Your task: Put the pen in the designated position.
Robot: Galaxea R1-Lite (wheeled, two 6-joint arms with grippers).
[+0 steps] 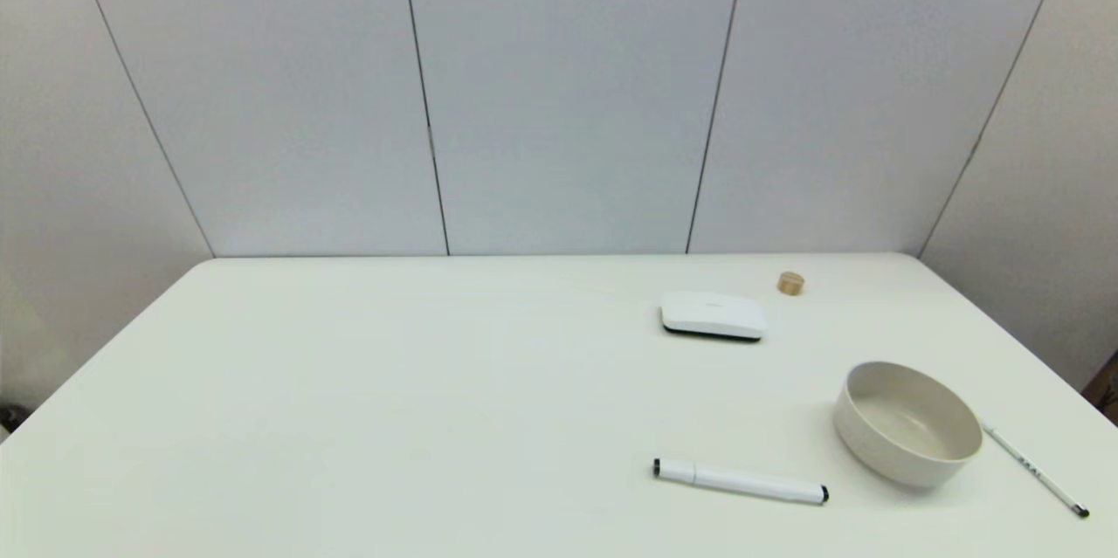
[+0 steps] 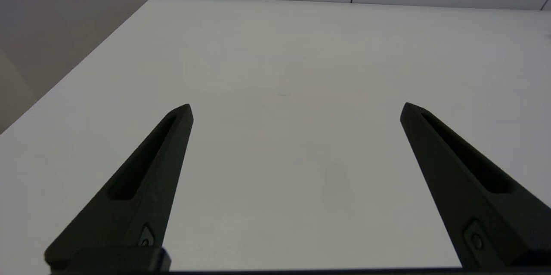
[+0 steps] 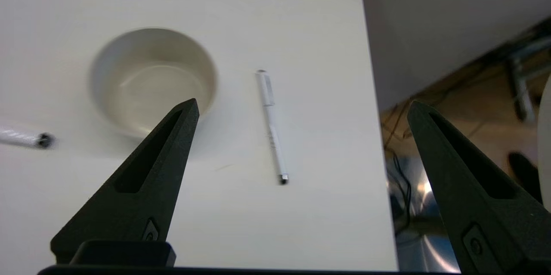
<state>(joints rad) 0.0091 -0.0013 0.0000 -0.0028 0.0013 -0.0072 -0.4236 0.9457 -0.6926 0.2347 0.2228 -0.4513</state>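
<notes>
Head view first: neither arm shows up here, just the white bench (image 1: 437, 383). The pen (image 1: 1035, 471) lies flat near the right edge, thin and white with its black tip toward the robot, just beside the bowl (image 1: 908, 423) on that bowl's right. A thicker marker (image 1: 740, 481) lies left of the bowl, closer to the front. Further back there's a flat white box (image 1: 712, 315) and a small wooden cylinder (image 1: 790, 283) just behind it to the right.

Left wrist: left end effector (image 2: 297, 109) hangs over bare bench, fingers spread wide, gripping nothing.

Right wrist: right end effector (image 3: 303, 107) is up above the bench's right edge, fingers wide apart and released too. The pen (image 3: 271, 124) sits below, between the fingers in the picture, untouched, next to the bowl (image 3: 153, 79). One end of the marker (image 3: 26, 138) pokes in at the side.
</notes>
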